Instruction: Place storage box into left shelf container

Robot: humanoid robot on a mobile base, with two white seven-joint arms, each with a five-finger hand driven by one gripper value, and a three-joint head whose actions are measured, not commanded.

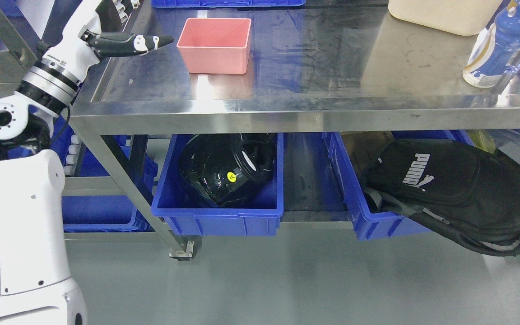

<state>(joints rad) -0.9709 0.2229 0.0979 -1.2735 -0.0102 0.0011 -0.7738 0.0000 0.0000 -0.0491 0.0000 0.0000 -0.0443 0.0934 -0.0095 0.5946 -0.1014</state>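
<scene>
Box (214, 45), pink and empty, sits upright at the far left of the steel desk (287, 108). I see my left hand (111, 38) just left of it, not touching, fingers (151, 42) stretched toward it and holding nothing. Under the desk, a blue bin (217, 216) holds a black helmet (224, 169); a bag (458, 189) fills the bin to its right.

The left hand (122, 43) is held above the steel table (287, 108), its fingers (151, 42) extended and nothing grasped. Just beyond the fingertips, not touched, a pink storage box (215, 45) is seen upright. Below the hand, a blue bin (217, 216) with a black object (224, 169) is shelved.
</scene>
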